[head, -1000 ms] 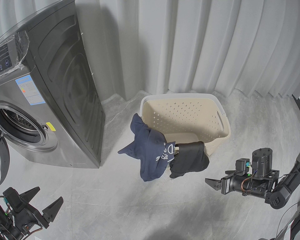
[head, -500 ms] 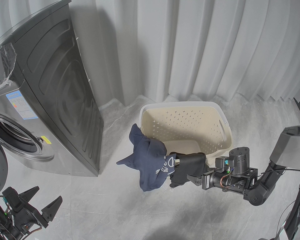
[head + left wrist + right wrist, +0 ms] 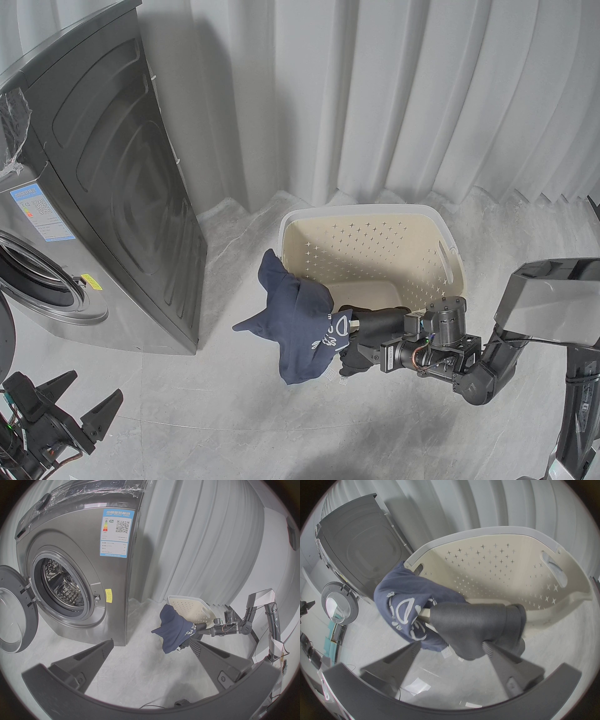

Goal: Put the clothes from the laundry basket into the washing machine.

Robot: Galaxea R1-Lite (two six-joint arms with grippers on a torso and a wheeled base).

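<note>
- Clothes (image 3: pixel 325 325): two pieces hung over the rim of the laundry basket (image 3: pixel 369 209), on the side nearest the right tool (image 3: pixel 361 351).
- Black garment (image 3: pixel 468 620): straight ahead of the right tool, folded across the rim, with the lower hem hanging down between the tool's two fingers. Touched by one fingertip (image 3: pixel 486 645).
- Navy garment (image 3: pixel 403 605): just beside the black one and touching it, on the side toward the washing machine (image 3: pixel 87 542). White print turned toward the right tool, and one corner sticking out sideways above the floor (image 3: pixel 250 400). Lower edge near the right tool's other fingertip.
- Right tool: spread wide, level with the outer face of the rim, up against the black garment but clamped on nothing.
- Laundry basket: cream with star-shaped holes in the walls, standing on the floor just beyond the right tool, behind the hanging clothes.
- Left tool (image 3: pixel 97 385): well above the floor, fingers wide apart, holding nothing. Well apart from the clothes, which hang farther off beyond its fingertips.
- Washing machine: ahead of the left tool, with the round door (image 3: pixel 15 611) swung fully open and the steel drum (image 3: pixel 62 583) exposed.
- Pale curtain (image 3: pixel 406 94): behind the basket, far side from both tools.
</note>
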